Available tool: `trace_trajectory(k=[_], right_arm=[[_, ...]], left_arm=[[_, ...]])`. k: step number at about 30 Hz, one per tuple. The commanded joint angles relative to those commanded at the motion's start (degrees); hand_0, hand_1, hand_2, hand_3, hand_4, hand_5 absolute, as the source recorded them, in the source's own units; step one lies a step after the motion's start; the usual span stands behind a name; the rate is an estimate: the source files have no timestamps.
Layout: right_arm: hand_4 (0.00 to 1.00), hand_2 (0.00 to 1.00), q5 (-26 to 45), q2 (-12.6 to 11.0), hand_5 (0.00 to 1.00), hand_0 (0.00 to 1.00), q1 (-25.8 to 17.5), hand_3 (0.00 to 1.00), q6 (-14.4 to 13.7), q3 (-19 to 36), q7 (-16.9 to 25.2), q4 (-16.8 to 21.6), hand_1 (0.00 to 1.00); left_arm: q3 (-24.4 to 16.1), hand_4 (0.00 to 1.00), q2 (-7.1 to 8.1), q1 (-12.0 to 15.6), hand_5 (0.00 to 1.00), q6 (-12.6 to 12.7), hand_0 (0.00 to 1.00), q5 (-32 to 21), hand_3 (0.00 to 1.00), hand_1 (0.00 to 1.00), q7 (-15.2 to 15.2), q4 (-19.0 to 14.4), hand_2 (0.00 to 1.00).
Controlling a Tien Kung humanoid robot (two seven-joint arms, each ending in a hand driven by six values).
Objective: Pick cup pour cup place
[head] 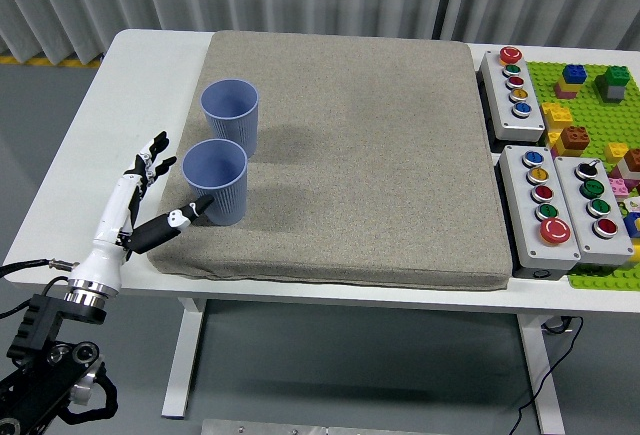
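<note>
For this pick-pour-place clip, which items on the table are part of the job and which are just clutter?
Part of the job:
near blue cup, upright on the mat
far blue cup, upright behind it
left robot hand, open beside the near cup
grey mat under both cups

Just lying about:
three button boxes
green brick baseplate with coloured blocks

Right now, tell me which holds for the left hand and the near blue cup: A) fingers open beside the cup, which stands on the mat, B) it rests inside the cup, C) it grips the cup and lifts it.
A: the left hand is open to the left of the near blue cup, which stands upright on the grey mat.
</note>
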Motion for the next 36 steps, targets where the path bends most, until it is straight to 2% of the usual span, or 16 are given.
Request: trace_trajectory(k=[2,4,5,6,7,10,11,13,15,16,17,19,22,23,36], right_arm=[[0.002,0.550,-0.17,-0.02,0.016,0.647,0.10,0.586,0.05,0.06,0.08,-0.03,0.637],[0.002,0.550,0.19,-0.04,0.016,0.647,0.27,0.586,0.00,-0.08,0.07,-0.05,0.637],[0.002,0.550,0.28,-0.04,0.014,0.647,0.31,0.585,-0.02,-0.11,0.06,-0.05,0.637],[0.002,0.550,0.32,-0.04,0.014,0.647,0.32,0.585,-0.02,-0.12,0.06,-0.05,0.637],[0.002,0.550,0.39,-0.04,0.014,0.647,0.41,0.585,-0.06,-0.17,0.11,-0.07,0.637],[0.002,0.550,0.65,-0.05,0.014,0.647,0.53,0.585,-0.10,-0.34,0.16,-0.11,0.637],[0.002,0.550,0.77,-0.03,0.015,0.647,0.59,0.586,-0.14,-0.38,0.14,-0.11,0.638],[0.002,0.550,0.87,-0.03,0.015,0.647,0.66,0.586,-0.16,-0.41,0.12,-0.11,0.638],[0.002,0.550,0.98,-0.06,0.015,0.647,0.68,0.586,-0.20,-0.43,0.19,-0.14,0.638],[0.002,0.550,1.16,-0.06,0.015,0.647,0.69,0.586,-0.24,-0.47,0.15,-0.13,0.638],[0.002,0.550,1.21,-0.06,0.016,0.647,0.69,0.586,-0.25,-0.49,0.14,-0.13,0.637],[0.002,0.550,1.03,-0.09,0.016,0.647,0.74,0.586,-0.21,-0.44,0.21,-0.15,0.637],[0.002,0.550,1.01,-0.08,0.016,0.647,0.74,0.586,-0.16,-0.42,0.21,-0.14,0.637],[0.002,0.550,1.03,-0.08,0.017,0.647,0.73,0.586,-0.15,-0.42,0.20,-0.14,0.637],[0.002,0.550,1.12,-0.08,0.018,0.647,0.89,0.586,-0.14,-0.44,0.18,-0.12,0.637]], left_arm=[[-0.76,0.998,0.16,-0.24,0.560,0.20,0.889,-0.74,0.998,0.908,0.08,-0.96,0.998],[-1.71,0.998,-0.21,-1.59,0.560,1.08,0.889,-4.50,0.998,0.908,-0.40,-0.67,0.998],[-1.84,0.998,-0.34,-1.96,0.889,1.46,0.846,-5.98,0.985,0.843,-0.67,-0.41,0.988],[-1.90,0.998,-0.40,-2.11,0.889,1.61,0.846,-6.77,0.985,0.843,-0.78,-0.31,0.988],[-2.49,0.998,-0.91,-3.08,0.889,0.56,0.846,-9.38,0.985,0.843,-0.92,0.81,0.988],[-2.69,0.998,-1.62,-4.46,0.889,-0.52,0.846,-15.35,0.985,0.843,-2.16,2.59,0.988],[-2.58,0.949,-2.02,-4.99,0.998,-1.97,0.813,-17.96,0.931,0.810,-2.76,3.27,0.915],[-2.18,0.949,-2.46,-5.30,0.998,-2.79,0.813,-22.43,0.931,0.810,-4.28,3.28,0.915],[-1.57,0.949,-2.75,-5.33,0.998,-2.24,0.813,-27.19,0.931,0.810,-5.19,2.77,0.915],[-0.46,0.949,-2.77,-5.44,0.998,-0.84,0.813,-29.79,0.931,0.810,-6.46,2.03,0.915],[-0.09,0.935,-2.77,-5.47,0.998,-0.32,0.864,-32.40,0.998,0.870,-6.90,1.81,0.981],[1.57,0.935,-2.92,-5.73,0.998,1.54,0.864,-37.24,0.998,0.870,-8.27,0.92,0.981],[2.26,0.935,-3.17,-5.98,0.998,2.28,0.864,-43.15,0.998,0.870,-8.38,0.77,0.981],[2.32,0.926,-3.21,-6.02,0.998,2.35,0.904,-43.60,0.998,0.896,-8.36,0.78,0.998],[2.33,0.913,-3.40,-6.39,0.998,2.27,0.904,-40.55,0.998,0.892,-7.04,0.95,0.998]])
